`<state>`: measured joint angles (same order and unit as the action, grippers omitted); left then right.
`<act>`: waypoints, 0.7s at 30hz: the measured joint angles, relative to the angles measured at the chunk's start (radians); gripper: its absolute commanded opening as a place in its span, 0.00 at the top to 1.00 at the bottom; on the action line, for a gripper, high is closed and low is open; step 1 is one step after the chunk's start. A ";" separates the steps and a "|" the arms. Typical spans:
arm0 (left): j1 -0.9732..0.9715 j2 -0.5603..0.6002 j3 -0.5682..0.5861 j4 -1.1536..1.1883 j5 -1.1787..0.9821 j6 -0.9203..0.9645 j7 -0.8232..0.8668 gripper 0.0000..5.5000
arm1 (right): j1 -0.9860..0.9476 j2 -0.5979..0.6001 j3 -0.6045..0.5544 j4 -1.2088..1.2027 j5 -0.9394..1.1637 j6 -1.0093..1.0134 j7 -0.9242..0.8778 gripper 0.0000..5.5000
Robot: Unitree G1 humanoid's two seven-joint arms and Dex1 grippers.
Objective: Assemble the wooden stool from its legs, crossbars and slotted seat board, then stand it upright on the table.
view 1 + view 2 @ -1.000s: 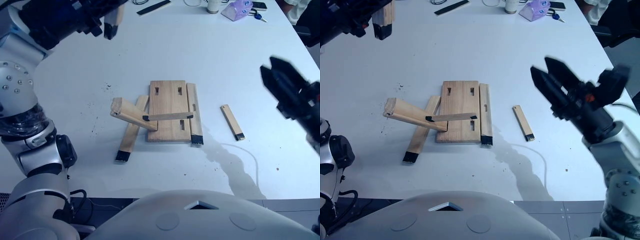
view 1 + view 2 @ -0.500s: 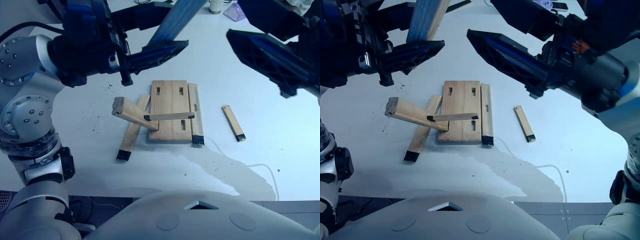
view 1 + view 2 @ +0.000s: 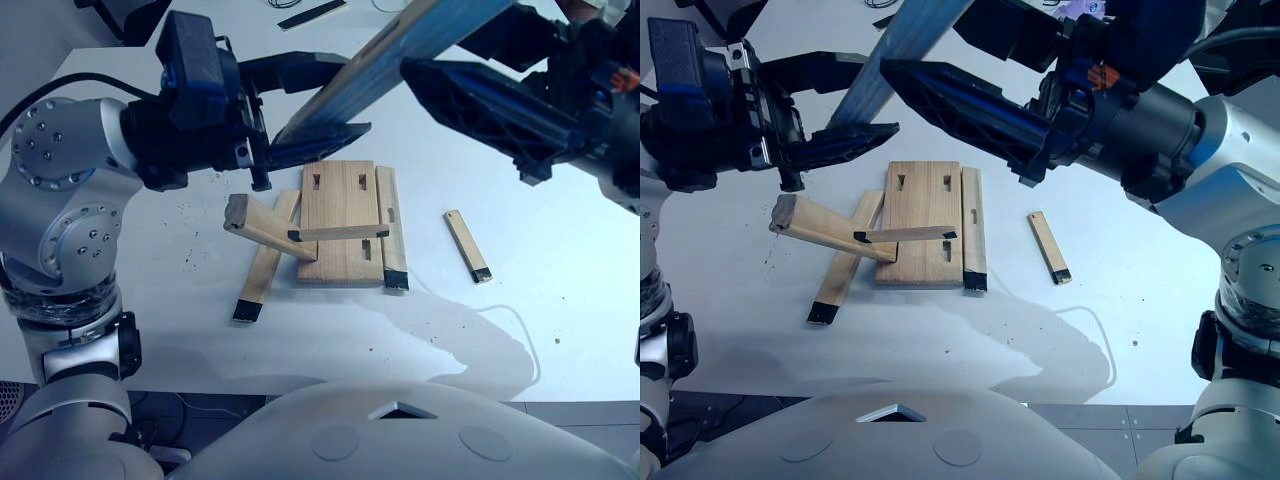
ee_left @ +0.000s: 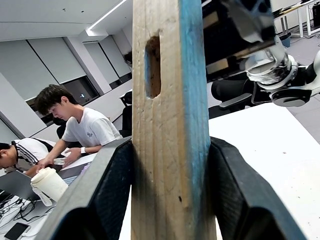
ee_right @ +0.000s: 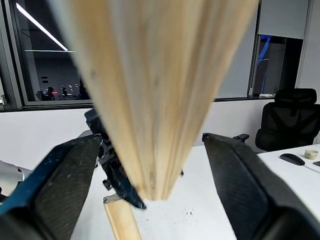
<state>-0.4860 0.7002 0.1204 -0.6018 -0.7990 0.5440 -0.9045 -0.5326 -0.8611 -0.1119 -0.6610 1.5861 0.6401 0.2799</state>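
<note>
Two claws are raised above the table (image 3: 570, 270), close together, with one wooden leg (image 3: 380, 62) slanting between them. This leg is clamped by the left claw (image 4: 170, 200), whose black fingers (image 4: 107, 195) are pressed flat against its opposite sides. An oblong slot (image 4: 153, 65) is cut into the face turned toward the left wrist camera. The right claw (image 5: 150, 142) is spread apart, and its fingers (image 5: 240, 185) are set on either side of the leg's other end. A gap is seen on each side, so no contact can be made out there. Below, the seat board (image 3: 340, 200) is laid flat on the table with its slots facing up. A second leg (image 3: 389, 225) is laid just beside the board's right edge, parallel to it, with the black tip nearest the robot. A third leg (image 3: 262, 270) is laid at a slant beside the board's left edge. A fourth leg (image 3: 262, 226) is set in the board's near left slot, tilted, with the pale end lifted. A thin crossbar (image 3: 338, 233) is run from partway along this leg over the board. A short crossbar (image 3: 466, 243) is seen lying alone, apart from the board on its right.
</note>
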 measured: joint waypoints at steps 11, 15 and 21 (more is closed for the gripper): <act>0.027 0.001 -0.013 -0.014 0.021 -0.021 -0.011 0.61 | -0.030 0.038 0.031 0.010 -0.036 0.037 0.025 0.51; 0.027 0.001 -0.014 -0.022 0.021 -0.021 -0.010 0.61 | -0.030 0.038 0.030 0.011 -0.047 0.044 0.045 0.62; 0.027 0.000 -0.018 -0.024 0.033 -0.027 -0.009 0.61 | -0.019 0.038 0.022 0.005 -0.077 0.049 0.064 0.63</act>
<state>-0.4585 0.7006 0.1024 -0.6259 -0.7655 0.5167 -0.9135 -0.5516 -0.8231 -0.0897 -0.6560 1.5087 0.6889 0.3443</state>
